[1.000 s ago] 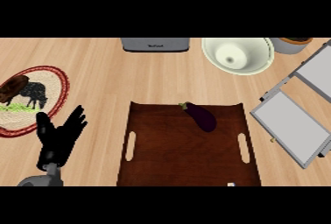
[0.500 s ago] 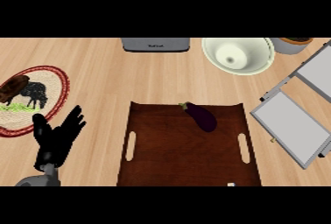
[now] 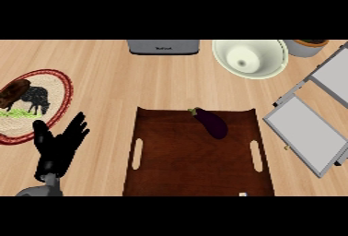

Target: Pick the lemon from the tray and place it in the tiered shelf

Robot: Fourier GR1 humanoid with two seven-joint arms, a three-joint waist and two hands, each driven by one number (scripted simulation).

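Lemon: none visible. What lies on the tray (image 3: 197,177) is a dark purple eggplant (image 3: 210,123) (task sentence says lemon, pictures disagree), so I treat the eggplant as the item to move. It sits near the tray's far edge, right of centre, lying flat at a diagonal with its stem toward the far rim, nothing touching it.

Progress: nothing done as far as I can judge. Item is on the tray, not picked, not lifted. The tiered shelf (image 3: 309,131) stands at the right, just beside the tray, and its grey panels hold nothing that shows.

Left hand (image 3: 60,146) is at lower left, on the counter side of the tray, fingers straight and spread, holding nothing, resting near the patterned plate (image 3: 60,80). It is well apart from the eggplant. Right hand is not in the picture at all.

Left to do, by my reading: reach to the eggplant, grasp, lift, carry right, set it on a shelf tier. Right hand looks the likelier choice, since the shelf and the item are on that side.

Other stuff at the far edge: grey toaster-like box (image 3: 163,46), cream bowl (image 3: 250,57), small pot (image 3: 307,46).
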